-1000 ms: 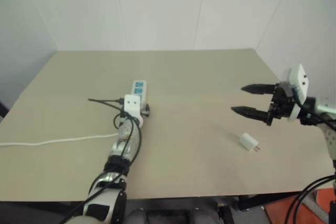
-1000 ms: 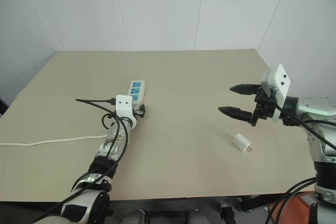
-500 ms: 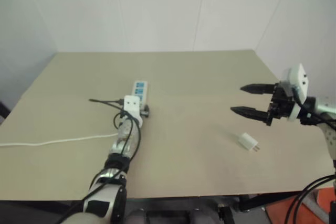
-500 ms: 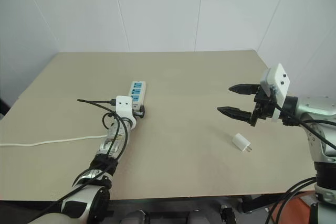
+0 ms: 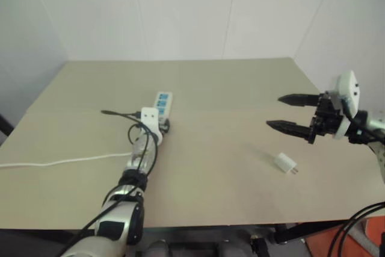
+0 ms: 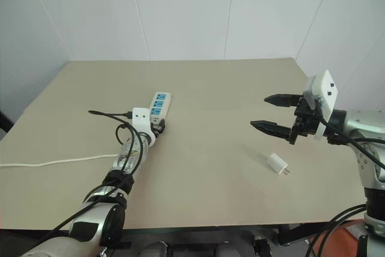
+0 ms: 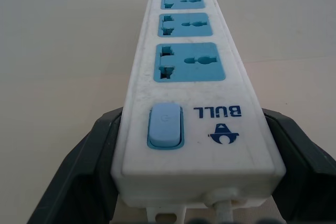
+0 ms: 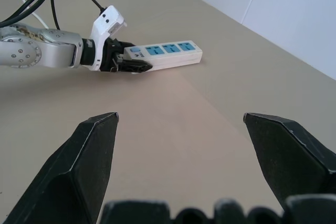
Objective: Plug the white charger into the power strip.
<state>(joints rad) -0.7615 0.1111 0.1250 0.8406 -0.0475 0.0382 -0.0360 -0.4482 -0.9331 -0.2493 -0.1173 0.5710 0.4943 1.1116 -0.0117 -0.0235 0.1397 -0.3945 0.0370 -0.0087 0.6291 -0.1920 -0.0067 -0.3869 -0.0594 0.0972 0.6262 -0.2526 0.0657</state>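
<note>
Left gripper (image 7: 173,203) clamps the long white three-socket power strip (image 7: 189,82)'s switch end; right gripper (image 6: 274,114) is wide, empty. Risk: strip pivots when the small white cube charger (image 6: 277,163) gets pushed in.

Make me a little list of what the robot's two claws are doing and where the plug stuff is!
left gripper: shut on the power strip, fingers at the switch end
right gripper: open, holding nothing, up above the table
white charger: lying on the table, below the right gripper, not touched
power strip: flat on the table, three blue sockets, nothing plugged in
cord: thin, white, trailing off toward the table's left edge
</note>
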